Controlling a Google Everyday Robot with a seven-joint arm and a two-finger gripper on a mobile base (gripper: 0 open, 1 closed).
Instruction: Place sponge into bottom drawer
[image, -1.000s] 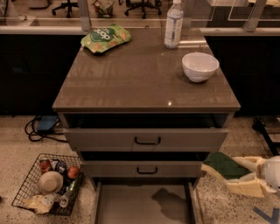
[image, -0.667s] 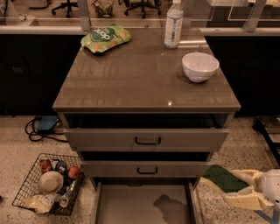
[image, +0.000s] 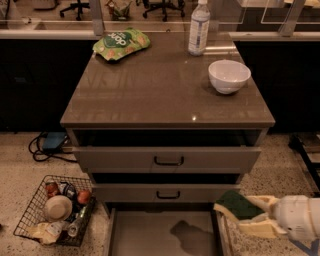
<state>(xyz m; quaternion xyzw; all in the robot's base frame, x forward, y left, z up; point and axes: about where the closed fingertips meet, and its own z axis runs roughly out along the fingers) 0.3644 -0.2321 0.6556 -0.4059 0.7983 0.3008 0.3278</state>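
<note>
Gripper: I am seeing the gripper (image: 246, 214) coming in from the lower right edge of the camera view, low beside the cabinet, with its pale fingers (image: 260, 228) pointing left toward the drawers.
Hand state: the two fingers are clamping the sponge (image: 234, 203) between them, one above it and one below.
Sponge: it is riding in the grip with the dark green scrub side facing up and the yellow foam underneath, tilting slightly. It is hanging above the right rim of the bottom drawer (image: 145, 231), at about the height of the middle drawer's lower edge, and I am not seeing it touch the drawer.
Bottom drawer: it is standing pulled out, showing a flat grey floor with a dark shadow (image: 192, 237) lying right of centre.
Upper drawers: the top drawer (image: 125, 160) and the middle drawer (image: 125, 193) are each sitting partly pulled out, black handles facing me.
Cabinet top (image: 160, 90): a white bowl (image: 229, 76) is sitting near the right edge, a plastic bottle (image: 199, 21) is standing at the back, and a green snack bag (image: 121, 43) is lying at the back left.
Floor: a wire basket (image: 35, 202) of odds and ends is sitting left of the cabinet.
</note>
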